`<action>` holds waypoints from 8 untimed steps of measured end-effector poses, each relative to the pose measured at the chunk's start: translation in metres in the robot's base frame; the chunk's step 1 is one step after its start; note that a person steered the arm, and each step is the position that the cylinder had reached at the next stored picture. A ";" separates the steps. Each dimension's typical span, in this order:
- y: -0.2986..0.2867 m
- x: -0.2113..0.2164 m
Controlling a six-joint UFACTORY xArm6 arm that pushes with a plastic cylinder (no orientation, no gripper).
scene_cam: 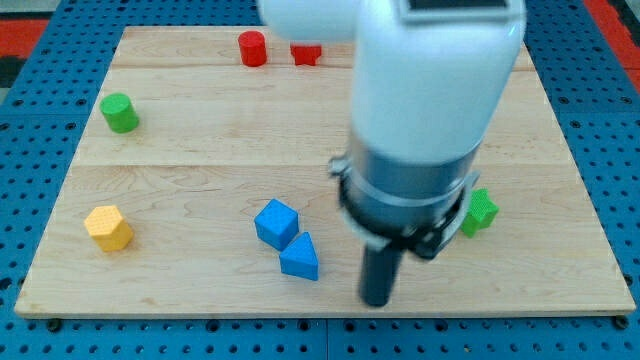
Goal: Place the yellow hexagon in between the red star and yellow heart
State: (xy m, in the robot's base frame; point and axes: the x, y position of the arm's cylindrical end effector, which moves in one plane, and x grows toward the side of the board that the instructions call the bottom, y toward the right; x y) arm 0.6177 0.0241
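Nearest, dark rod tip (377, 299) down on wooden worktop (200, 150), right of blue triangular block (300, 257) and blue cube (276, 222). No pincer fitted. Yellow hexagon block (108, 227) far left, unpushed. Red star block (306, 54) beyond; heart unseen, perhaps hidden.

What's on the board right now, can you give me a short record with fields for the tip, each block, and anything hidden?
tip: my tip near the view's bottom, right of the blue blocks, touching none
yellow hexagon block: view's left
blue cube: centre, beside blue triangular block
green cylinder: upper left
red cylinder: top
red block: top, shape partly hidden
green block: right, partly behind the arm
yellow heart: not visible
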 end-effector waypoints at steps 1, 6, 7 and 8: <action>-0.134 -0.003; -0.251 -0.050; -0.309 -0.074; -0.265 -0.117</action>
State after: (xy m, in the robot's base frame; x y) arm 0.5006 -0.2409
